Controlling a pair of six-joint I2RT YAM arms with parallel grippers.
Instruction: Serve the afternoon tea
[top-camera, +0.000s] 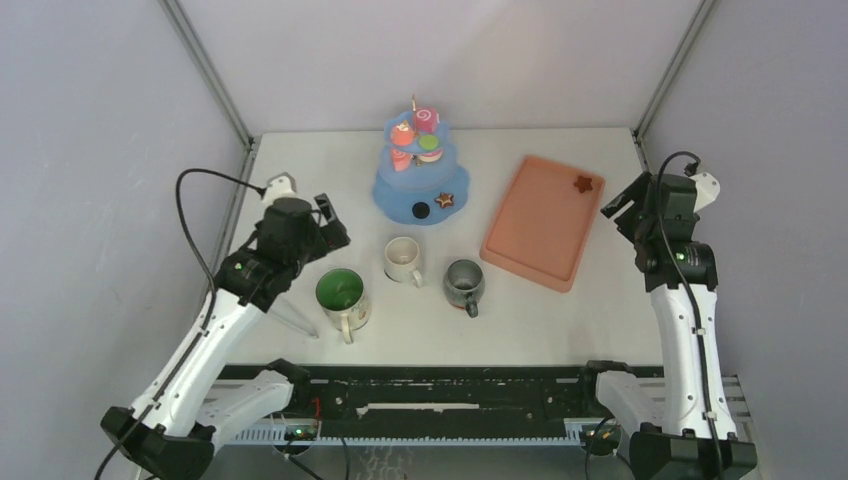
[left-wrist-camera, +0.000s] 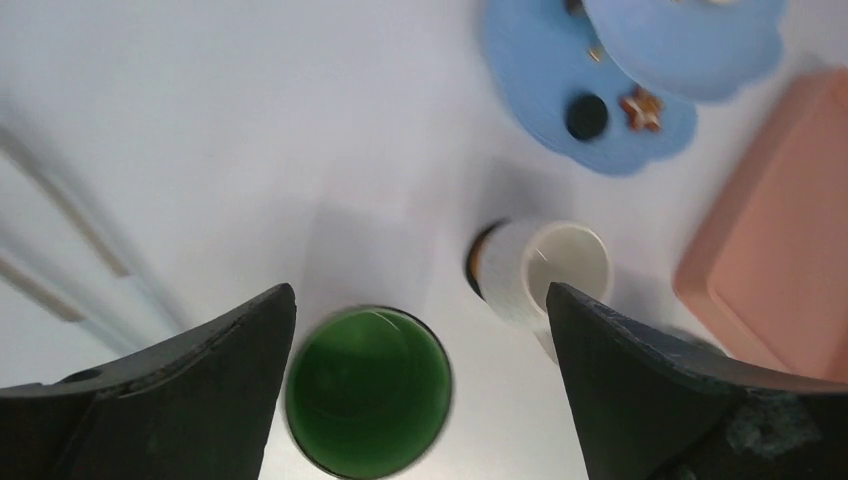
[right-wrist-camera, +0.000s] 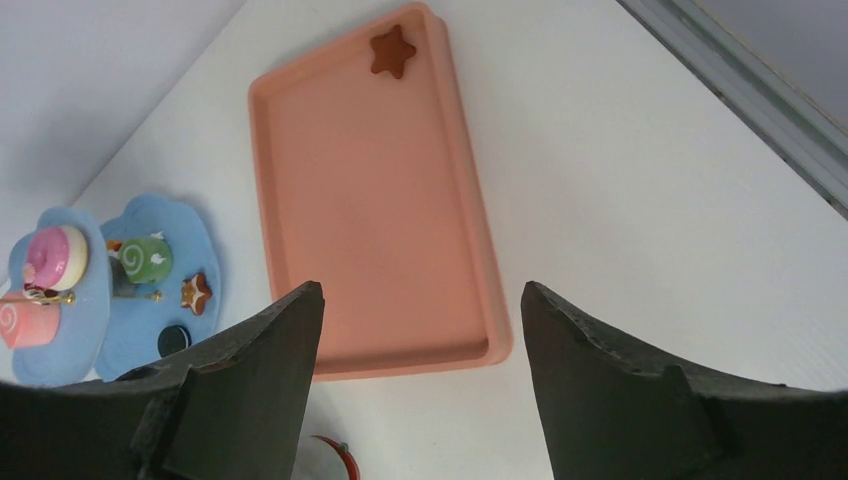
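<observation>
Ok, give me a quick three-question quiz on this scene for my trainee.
1. True or false: a star lies on the tray.
2. Which is nearest the left fingers? A green mug, B cream mug, C grey mug.
3. How many mugs stand on the table?
Key: 1 true; 2 A; 3 three.
</observation>
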